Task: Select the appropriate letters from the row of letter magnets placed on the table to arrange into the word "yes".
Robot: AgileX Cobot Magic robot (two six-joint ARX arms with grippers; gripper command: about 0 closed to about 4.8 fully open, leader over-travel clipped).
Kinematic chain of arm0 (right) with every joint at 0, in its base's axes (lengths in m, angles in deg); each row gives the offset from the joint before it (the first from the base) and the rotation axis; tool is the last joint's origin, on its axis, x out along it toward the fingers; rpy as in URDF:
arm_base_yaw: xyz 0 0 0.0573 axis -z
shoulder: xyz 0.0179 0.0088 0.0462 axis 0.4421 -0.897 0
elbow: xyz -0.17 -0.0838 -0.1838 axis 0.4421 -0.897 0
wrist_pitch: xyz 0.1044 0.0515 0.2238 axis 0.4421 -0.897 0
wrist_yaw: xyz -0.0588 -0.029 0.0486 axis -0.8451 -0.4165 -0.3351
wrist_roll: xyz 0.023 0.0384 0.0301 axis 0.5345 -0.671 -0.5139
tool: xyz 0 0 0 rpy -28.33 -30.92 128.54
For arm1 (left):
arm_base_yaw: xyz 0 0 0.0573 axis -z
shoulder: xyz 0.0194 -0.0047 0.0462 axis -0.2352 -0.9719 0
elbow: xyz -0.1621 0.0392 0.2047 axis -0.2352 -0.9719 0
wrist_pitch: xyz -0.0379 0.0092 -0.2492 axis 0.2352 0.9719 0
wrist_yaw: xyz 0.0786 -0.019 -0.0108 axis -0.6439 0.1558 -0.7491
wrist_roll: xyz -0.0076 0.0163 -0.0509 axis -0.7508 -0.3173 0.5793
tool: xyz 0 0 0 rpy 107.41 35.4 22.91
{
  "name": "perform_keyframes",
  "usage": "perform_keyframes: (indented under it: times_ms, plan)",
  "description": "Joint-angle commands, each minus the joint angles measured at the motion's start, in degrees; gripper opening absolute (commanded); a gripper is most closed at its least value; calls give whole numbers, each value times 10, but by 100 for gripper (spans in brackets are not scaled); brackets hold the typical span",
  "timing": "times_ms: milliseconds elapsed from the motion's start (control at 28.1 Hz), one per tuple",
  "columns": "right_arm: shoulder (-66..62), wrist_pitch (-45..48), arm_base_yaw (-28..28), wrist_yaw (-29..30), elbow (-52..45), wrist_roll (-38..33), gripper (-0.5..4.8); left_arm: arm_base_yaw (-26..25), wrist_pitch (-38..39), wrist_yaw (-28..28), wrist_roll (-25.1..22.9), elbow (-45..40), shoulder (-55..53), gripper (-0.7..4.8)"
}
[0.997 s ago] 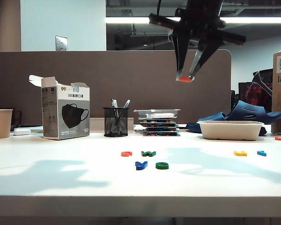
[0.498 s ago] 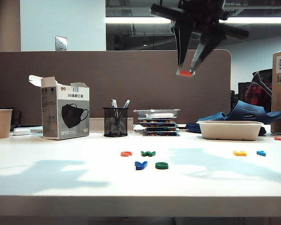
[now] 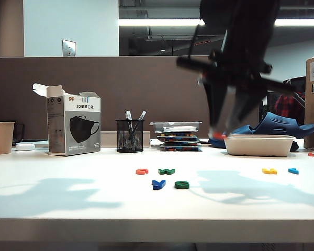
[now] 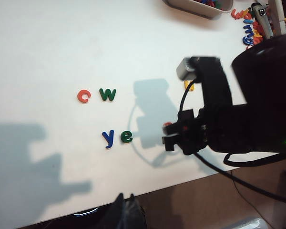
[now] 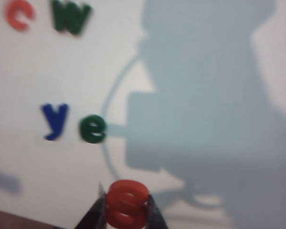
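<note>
My right gripper [image 5: 126,211] is shut on the orange-red "s" [image 5: 127,199]. In the exterior view it is a blur [image 3: 221,133] above the table [image 3: 94,201], right of the letters. The dark blue "y" [image 3: 158,184] and green "e" [image 3: 181,184] lie side by side near the front. Behind them lie an orange-red "c" [image 3: 142,171] and a dark green "w" [image 3: 166,171]. The left wrist view shows "y" [image 4: 108,138] and "e" [image 4: 127,137], with the held "s" [image 4: 167,126] to their right. My left gripper [image 4: 125,202] hangs off the table's front edge, fingertips together, empty.
A yellow letter [image 3: 269,170] and a light blue letter [image 3: 292,170] lie at the right. Along the back stand a paper cup [image 3: 1,137], a mask box [image 3: 73,125], a mesh pen holder [image 3: 129,136], stacked cases [image 3: 175,137] and a beige tray [image 3: 258,145].
My right gripper has come down from high above the table to just over tray height, carrying the orange-red "s". The letters on the table have not moved.
</note>
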Motion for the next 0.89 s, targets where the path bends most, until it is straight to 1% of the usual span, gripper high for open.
perform_keyframes:
  times_ms: [36, 570, 890]
  plan:
    - [0, 32, -3, -11, -21, 3, 85, 0, -3, 0, 2, 2, 2, -5]
    - [-76, 97, -10, 2, -33, 3, 85, 0, -3, 0, 2, 2, 2, -5]
    - [-111, 87, -10, 2, -33, 3, 85, 0, -3, 0, 2, 2, 2, -5]
